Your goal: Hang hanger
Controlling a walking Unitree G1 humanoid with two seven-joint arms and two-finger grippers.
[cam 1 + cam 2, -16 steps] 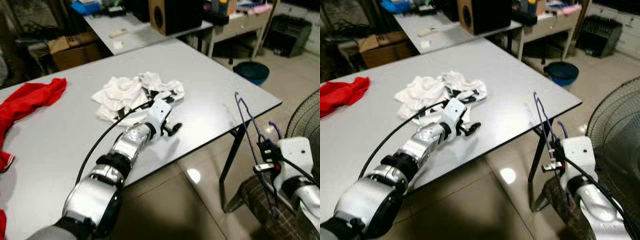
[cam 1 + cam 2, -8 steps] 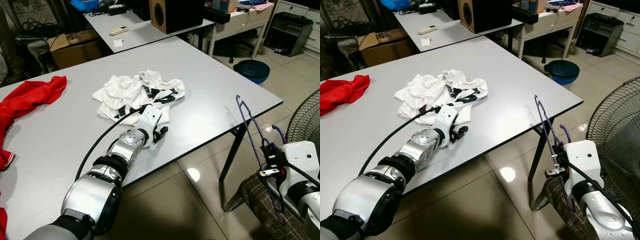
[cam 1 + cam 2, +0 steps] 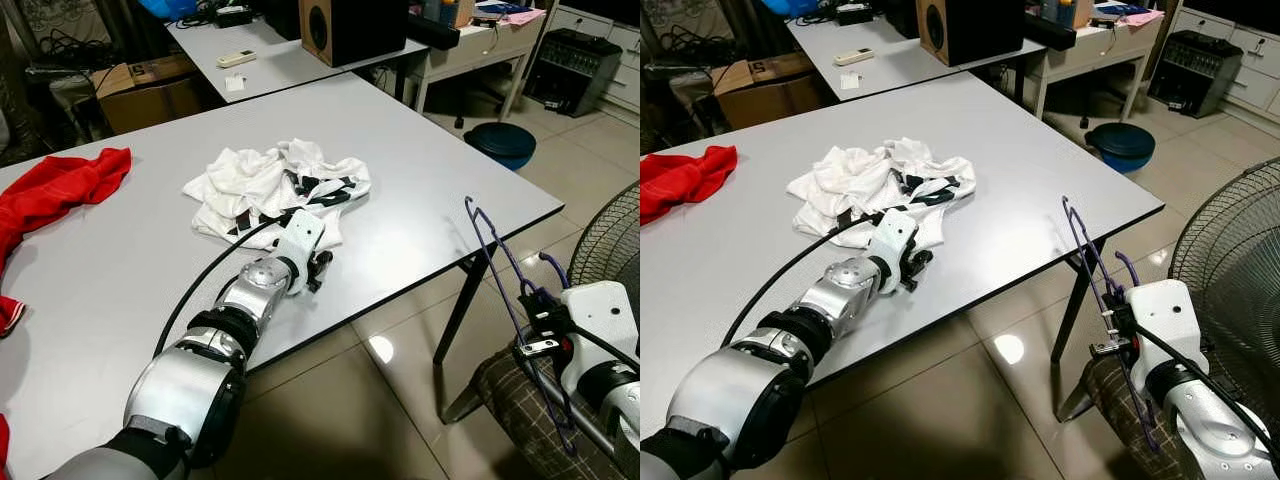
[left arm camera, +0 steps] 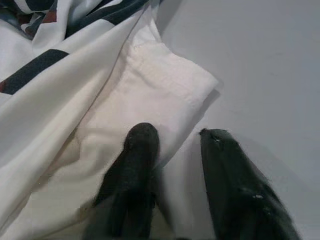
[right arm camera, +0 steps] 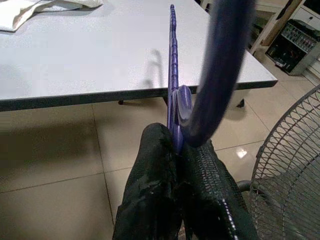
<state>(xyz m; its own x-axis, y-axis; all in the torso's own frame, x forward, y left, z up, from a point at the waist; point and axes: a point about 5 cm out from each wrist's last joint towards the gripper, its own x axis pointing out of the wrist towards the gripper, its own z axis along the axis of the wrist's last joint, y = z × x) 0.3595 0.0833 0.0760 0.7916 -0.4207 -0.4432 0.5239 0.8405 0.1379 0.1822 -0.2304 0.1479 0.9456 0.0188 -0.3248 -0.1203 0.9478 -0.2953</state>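
A crumpled white garment [image 3: 270, 185] with black stripes lies in the middle of the grey table [image 3: 420, 170]. My left gripper [image 3: 318, 272] rests on the table at the garment's near edge. In the left wrist view it is open [image 4: 175, 145]: one finger lies on the white hem [image 4: 165, 95] and the other on bare tabletop. Off the table's right corner, my right gripper [image 3: 535, 325] is shut on a purple hanger [image 3: 500, 265] held upright, hook near the wrist. The right wrist view shows the hanger [image 5: 172, 75] pinched between the shut fingers [image 5: 150, 165].
A red cloth [image 3: 60, 195] lies at the table's left edge. A plaid chair [image 3: 520, 400] sits under my right arm and a standing fan [image 3: 610, 235] is at the right. A blue basin [image 3: 503, 142] is on the floor behind. A second table with a speaker [image 3: 350, 28] stands beyond.
My left gripper has come down a little at the garment's near hem. The right gripper still holds the hanger in about the same place.
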